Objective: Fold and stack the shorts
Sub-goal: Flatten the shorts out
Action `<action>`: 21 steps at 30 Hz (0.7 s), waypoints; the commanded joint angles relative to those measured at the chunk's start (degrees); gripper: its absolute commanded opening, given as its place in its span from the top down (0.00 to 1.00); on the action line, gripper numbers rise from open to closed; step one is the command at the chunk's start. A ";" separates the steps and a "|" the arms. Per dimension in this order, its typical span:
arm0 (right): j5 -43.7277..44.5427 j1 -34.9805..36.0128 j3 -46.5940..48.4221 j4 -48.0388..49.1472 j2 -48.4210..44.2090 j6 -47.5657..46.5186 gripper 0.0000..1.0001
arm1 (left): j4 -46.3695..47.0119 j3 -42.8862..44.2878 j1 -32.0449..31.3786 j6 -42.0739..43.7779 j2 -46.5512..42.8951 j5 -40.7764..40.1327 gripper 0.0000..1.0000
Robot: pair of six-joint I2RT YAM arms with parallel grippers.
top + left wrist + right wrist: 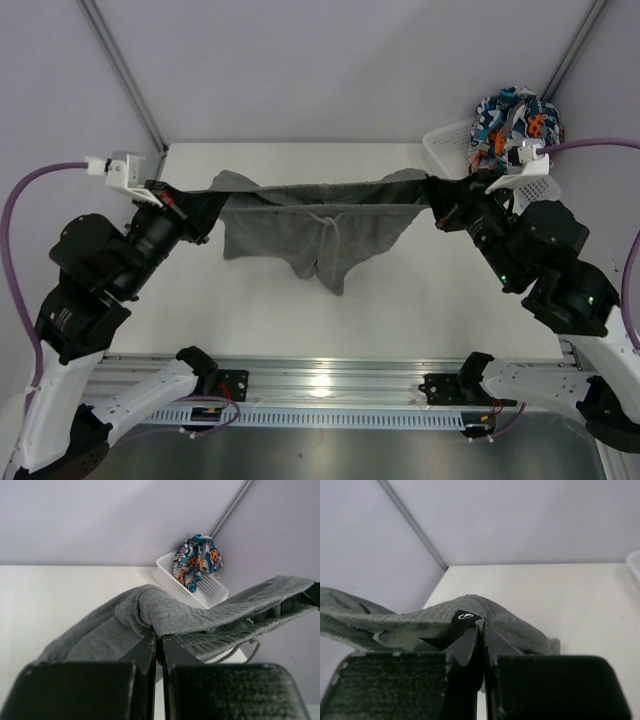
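Grey shorts (318, 235) held taut by waistband over far half of desk (420, 310). Left hand (205, 206) and right hand (438, 208) each pinching a waistband end. Patterned shorts (512, 122) in basket (450, 140), far right corner. Step: spreading first pair. Next: lower flat with even tension, then fold.

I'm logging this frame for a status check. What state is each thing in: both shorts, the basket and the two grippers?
left gripper: shut on the grey shorts.
right gripper: shut on the grey shorts.
grey shorts: unfolded, waistband stretched between the two grippers, legs hanging down.
patterned shorts: bunched up, piled in the basket.
basket: at the far right, holding the patterned shorts.
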 commanded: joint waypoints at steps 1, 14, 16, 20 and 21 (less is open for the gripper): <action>-1.87 2.19 2.87 -1.36 -1.30 0.04 1.00 | -2.22 4.19 0.40 1.15 -1.27 -1.54 1.00; 1.68 -5.95 18.71 -10.06 18.63 -0.33 1.00 | -8.91 14.33 4.77 3.63 15.16 -0.95 1.00; -8.14 -12.45 15.66 -9.02 20.76 1.97 1.00 | -4.02 9.23 8.21 2.57 17.18 6.17 1.00; -17.06 -24.14 8.70 -2.78 24.80 4.87 1.00 | 4.70 -0.62 17.18 -0.86 21.83 14.27 1.00; -18.38 -25.30 7.99 -0.33 27.60 5.66 1.00 | 6.11 -3.24 18.41 -1.39 23.59 15.50 1.00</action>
